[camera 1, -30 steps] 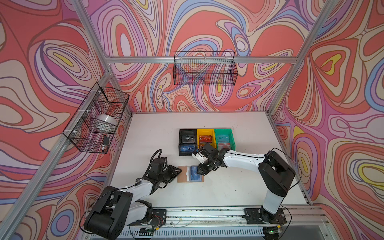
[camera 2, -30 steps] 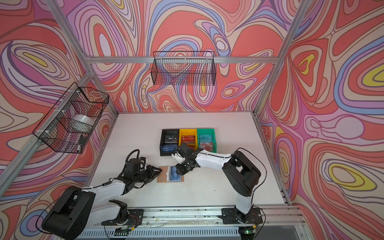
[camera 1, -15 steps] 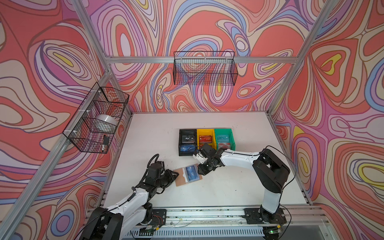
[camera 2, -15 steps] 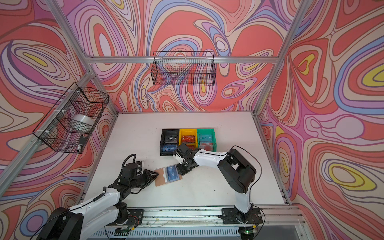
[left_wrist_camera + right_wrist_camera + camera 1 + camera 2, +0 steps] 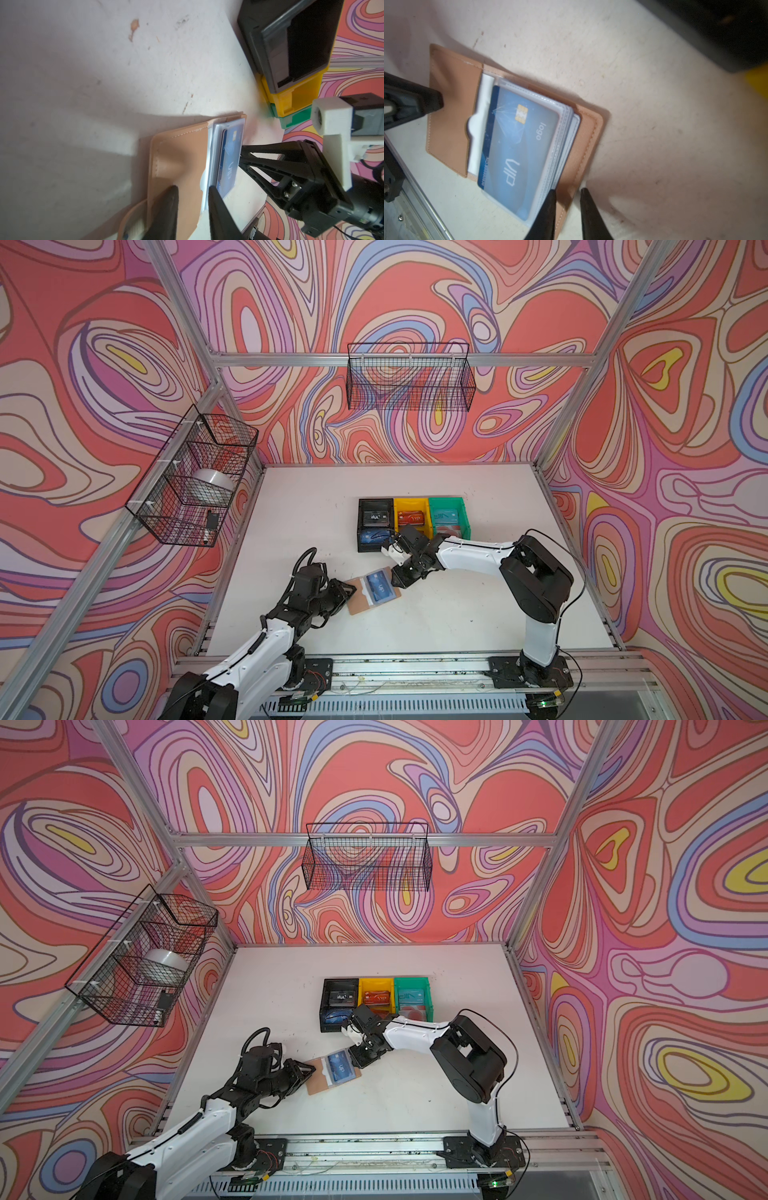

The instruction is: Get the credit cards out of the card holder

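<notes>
One card shows in the card holder [image 5: 356, 600]: the blue VIP card [image 5: 519, 149], face up under the top clear sleeve [image 5: 566, 122], not yet out. Something white [image 5: 481, 93] sits in the tan pocket [image 5: 450, 116] behind its thumb notch. Card or liner, cannot tell. Holder lies opened flat on the counter [image 5: 457, 614], front-middle.

Left pincer [image 5: 192, 188]: tips narrowly apart, both down on the tan cover at the holder's 9 o'clock. Reads as pinning, not nipping.

Right pincer [image 5: 566, 191]: tips a little apart, straddling the cover's outer edge at about 2 o'clock. One tip is over the sleeve stack, the other off the leather over bare counter. Nothing clamped that I can see.

Step, my reading: holder braced open, blue card next to come out. The move calls for the left to keep the cover flat while a right tip catches the card's edge and slides it along the sleeve to its mouth. Which side the mouth faces is unclear; the dark striped end by the spine looks bare.

Edges and room:
- Black bin [image 5: 376, 501], yellow bin [image 5: 410, 500] and green bin [image 5: 446, 499] stand in a row at 12 to 1 o'clock. They are close behind the right wrist, with cards lying in them.
- Front rail [image 5: 415, 664] is near at 6 o'clock.
- Widest open counter is at 3 to 5 o'clock.
- The pincers face each other across the holder, with little slack between.
</notes>
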You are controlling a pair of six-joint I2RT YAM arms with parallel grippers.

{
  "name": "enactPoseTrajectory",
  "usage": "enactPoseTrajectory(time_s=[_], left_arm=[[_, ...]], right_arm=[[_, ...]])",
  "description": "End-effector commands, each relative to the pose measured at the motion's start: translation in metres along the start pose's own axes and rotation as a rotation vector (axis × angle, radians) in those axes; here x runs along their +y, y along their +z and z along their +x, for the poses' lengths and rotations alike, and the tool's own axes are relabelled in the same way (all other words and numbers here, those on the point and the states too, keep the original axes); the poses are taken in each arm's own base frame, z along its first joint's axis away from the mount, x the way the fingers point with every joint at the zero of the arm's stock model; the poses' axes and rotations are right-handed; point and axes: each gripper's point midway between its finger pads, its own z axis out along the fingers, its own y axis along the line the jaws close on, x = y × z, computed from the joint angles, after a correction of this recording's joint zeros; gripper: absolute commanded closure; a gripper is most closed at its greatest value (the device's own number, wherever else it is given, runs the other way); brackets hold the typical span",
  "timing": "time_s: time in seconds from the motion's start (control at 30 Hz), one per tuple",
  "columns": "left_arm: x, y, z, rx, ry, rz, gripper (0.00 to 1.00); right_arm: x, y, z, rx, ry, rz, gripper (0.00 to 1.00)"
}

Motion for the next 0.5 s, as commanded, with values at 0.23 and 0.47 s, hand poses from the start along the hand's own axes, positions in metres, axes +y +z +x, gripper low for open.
enactPoseTrajectory(time_s=[0.23,0.47], left_arm=[[-0.025,0.001,-0.003,0.010,0.002,0.060,0.71],[-0.026,0.010,0.001,0.027,0.007,0.060,0.71]], right_arm=[[0.008,-0.018,-0.023,-0.063,-0.042,0.002,0.76],[0.009,-0.005,-0.025,-0.059,-0.034,-0.027,0.78]])
